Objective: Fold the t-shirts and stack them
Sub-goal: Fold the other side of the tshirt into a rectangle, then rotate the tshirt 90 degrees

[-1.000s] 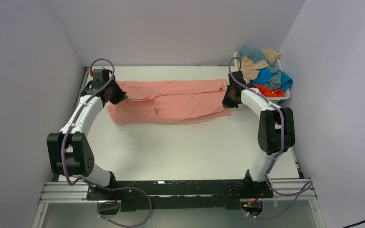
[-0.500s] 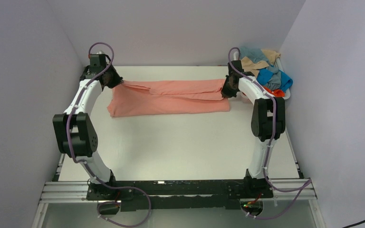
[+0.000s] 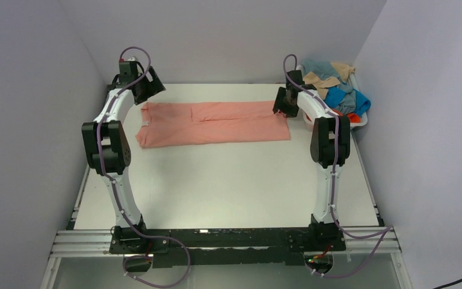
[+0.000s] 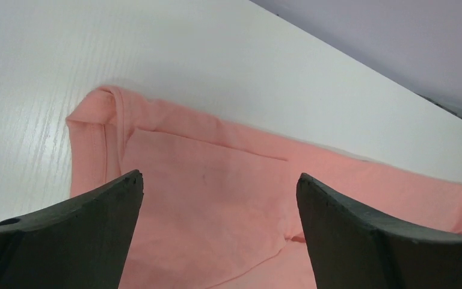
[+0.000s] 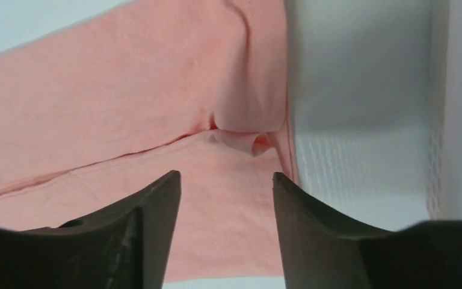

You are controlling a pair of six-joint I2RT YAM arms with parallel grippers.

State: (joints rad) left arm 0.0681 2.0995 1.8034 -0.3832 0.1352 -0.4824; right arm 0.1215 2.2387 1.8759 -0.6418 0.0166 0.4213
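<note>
Rightward, the white basket (image 3: 363, 121) holds heaped tan, blue, orange t-shirts (image 3: 339, 96).

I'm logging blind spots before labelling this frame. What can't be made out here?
Top view: how many t-shirts fill the basket; they overlap, and the right arm covers one corner.
Left wrist view: pink shirt's near edge, cut off by the frame bottom and left gripper.
Right wrist view: most of that shirt, past the left edge or behind the right gripper.
</note>
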